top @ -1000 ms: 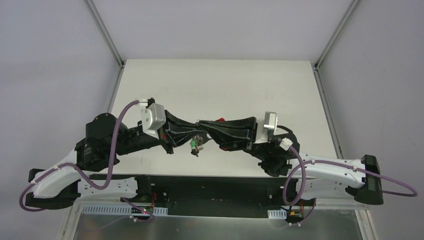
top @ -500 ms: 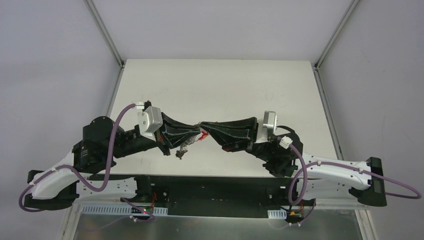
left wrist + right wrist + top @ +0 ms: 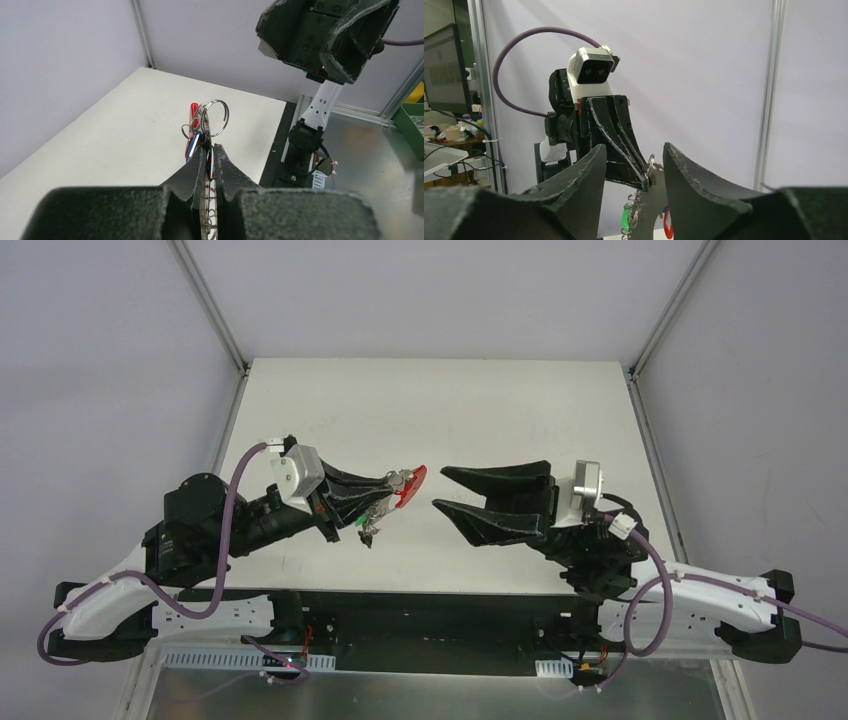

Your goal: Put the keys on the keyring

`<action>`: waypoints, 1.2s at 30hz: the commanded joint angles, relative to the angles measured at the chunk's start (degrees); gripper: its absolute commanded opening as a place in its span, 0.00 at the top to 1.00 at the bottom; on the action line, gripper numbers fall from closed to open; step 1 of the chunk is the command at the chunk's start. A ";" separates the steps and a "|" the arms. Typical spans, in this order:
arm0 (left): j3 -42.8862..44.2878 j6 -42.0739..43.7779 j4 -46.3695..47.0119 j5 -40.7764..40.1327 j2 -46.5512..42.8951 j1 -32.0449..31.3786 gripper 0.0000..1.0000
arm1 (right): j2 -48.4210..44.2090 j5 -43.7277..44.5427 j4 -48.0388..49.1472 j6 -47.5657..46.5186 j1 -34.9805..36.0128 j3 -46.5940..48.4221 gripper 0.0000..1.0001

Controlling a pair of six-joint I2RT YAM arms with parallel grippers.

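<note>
The keyring (image 3: 398, 487) hangs above the table in my left gripper (image 3: 390, 485), which is shut on its grey flat piece. Its red curved clip (image 3: 412, 483) sticks out toward my right gripper (image 3: 440, 489), which stands open a short gap away with nothing between its fingers. A green tag (image 3: 360, 524) dangles below on the chain. In the left wrist view my left gripper (image 3: 209, 146) pinches the bunch, with silver rings (image 3: 216, 110), the red clip (image 3: 194, 108) and a blue key head (image 3: 193, 144) just past the tips. In the right wrist view my right gripper (image 3: 634, 152) frames the keyring (image 3: 650, 197).
The white table (image 3: 450, 400) runs back to grey walls with metal posts at its far corners. A black rail (image 3: 420, 615) with both arm bases lines the near edge.
My right gripper has opened, let go of the bunch and drawn back to the right. The left gripper still grips the keyring, whose red clip now points right.
</note>
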 commanded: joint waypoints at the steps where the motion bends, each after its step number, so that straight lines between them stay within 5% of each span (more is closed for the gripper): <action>1: 1.32 0.29 3.27 -1.41 -0.25 -0.09 1.00 | -4.02 3.68 -6.96 -1.72 0.31 0.67 0.49; 9: 1.83 -3.00 3.32 2.57 -1.17 -0.05 1.00 | -10.50 4.36 -32.85 -6.27 0.28 4.38 0.33; 17: 2.23 -7.60 3.61 9.82 -1.54 -0.04 1.00 | -11.78 -0.86 -48.10 -7.81 0.19 7.80 0.25; 36: 0.06 -13.39 9.76 22.45 -3.41 -0.04 1.00 | -1.93 -13.17 -43.40 -4.80 -0.04 11.71 0.20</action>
